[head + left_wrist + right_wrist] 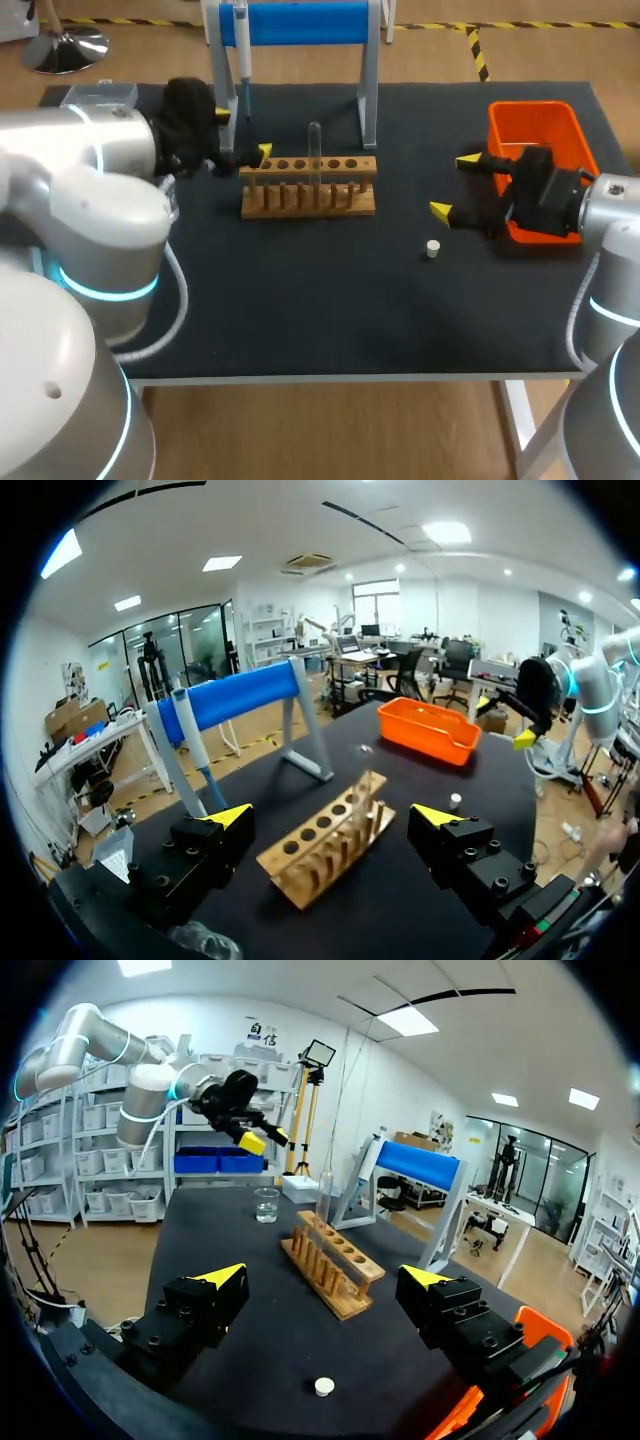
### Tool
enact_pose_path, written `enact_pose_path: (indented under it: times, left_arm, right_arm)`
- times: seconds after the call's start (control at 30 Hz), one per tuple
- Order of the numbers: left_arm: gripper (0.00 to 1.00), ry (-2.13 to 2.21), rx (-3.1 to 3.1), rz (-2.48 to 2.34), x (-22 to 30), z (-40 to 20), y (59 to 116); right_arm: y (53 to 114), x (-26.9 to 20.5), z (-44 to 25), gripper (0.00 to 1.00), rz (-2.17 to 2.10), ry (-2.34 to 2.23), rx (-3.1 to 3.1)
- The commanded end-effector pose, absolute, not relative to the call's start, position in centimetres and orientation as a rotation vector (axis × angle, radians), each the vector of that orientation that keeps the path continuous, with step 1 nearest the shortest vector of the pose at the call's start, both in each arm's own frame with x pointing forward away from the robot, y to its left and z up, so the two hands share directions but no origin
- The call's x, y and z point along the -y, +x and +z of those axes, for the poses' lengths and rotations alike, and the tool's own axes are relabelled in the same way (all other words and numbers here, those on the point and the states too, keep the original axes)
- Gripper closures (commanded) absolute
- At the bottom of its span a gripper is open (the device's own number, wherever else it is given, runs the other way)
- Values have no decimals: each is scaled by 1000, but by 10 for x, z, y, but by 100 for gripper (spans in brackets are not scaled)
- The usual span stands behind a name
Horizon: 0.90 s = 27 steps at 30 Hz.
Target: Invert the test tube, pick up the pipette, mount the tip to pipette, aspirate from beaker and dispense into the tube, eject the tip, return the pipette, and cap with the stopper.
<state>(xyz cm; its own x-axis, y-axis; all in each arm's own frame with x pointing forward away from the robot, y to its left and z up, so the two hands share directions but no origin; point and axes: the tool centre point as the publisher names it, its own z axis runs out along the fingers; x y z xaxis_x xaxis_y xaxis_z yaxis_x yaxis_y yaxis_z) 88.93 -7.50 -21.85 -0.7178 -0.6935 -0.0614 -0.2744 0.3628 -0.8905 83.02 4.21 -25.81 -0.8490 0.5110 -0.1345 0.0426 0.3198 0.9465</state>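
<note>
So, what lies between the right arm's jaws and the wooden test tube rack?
Only the small white stopper, on the black table ahead of the open jaws and short of the rack; otherwise bare. Clearest in the right wrist view.

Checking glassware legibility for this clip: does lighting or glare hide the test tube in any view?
Head view: even light, no hard shadows on the table; the test tube shows only faintly above the rack. Left wrist view: bright overhead light, no glare on the test tube, which is also faint. Right wrist view: test tube and beaker pale but traceable.
</note>
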Motion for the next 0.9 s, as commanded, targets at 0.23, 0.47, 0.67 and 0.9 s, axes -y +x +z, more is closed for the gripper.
enact_pose_path:
  times: [0.23,0.47,0.67,0.9]
  left_arm:
    - [0,-805,-2166,-1362,76,-246,864]
    - [0,-793,-2178,-1375,74,-252,859]
    - [0,-793,-2178,-1375,74,-252,859]
    - [0,-793,-2178,-1375,74,-252,859]
  right_arm:
    - [829,-42,-258,0,1545,491,-2179]
    - [829,-42,-258,0,1545,491,-2179]
    - [829,-42,-258,0,1545,491,-2179]
    - [829,-42,-258,0,1545,491,-2179]
